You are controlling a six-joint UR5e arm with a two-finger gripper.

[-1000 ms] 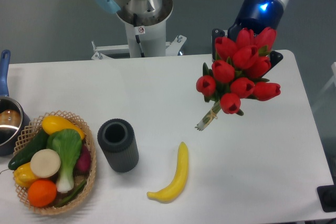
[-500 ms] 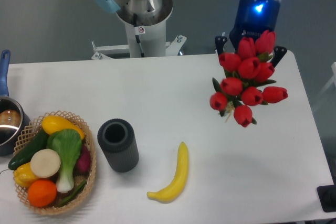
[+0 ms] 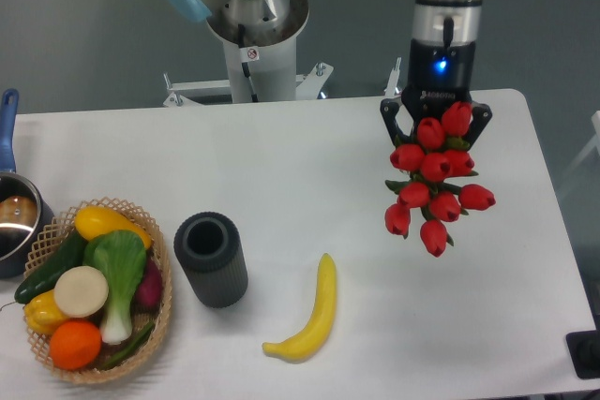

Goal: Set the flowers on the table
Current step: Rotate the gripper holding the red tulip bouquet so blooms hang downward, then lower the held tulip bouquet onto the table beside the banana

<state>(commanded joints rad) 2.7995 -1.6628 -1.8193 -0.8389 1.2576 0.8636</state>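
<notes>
The flowers [image 3: 433,180] are a bunch of red tulips with bits of green leaf, held above the right side of the white table [image 3: 281,166]. The heads hang toward the table's front edge; the stems and string are hidden behind the heads. My gripper [image 3: 436,117] points down at a slant and is shut on the bunch near its top, with a black finger showing on each side of the uppermost tulips. I cannot tell whether the bunch touches the tabletop.
A yellow banana [image 3: 309,316] lies front centre. A dark grey ribbed cylinder [image 3: 211,258] stands left of it. A wicker basket [image 3: 165,274] of vegetables and fruit sits front left, a pot [image 3: 14,222] behind it. The robot base [image 3: 253,30] stands behind the table.
The arm has swung lower over the table's right side. The bunch has turned from slanting left to hanging below the gripper, and the stem ends no longer show.
</notes>
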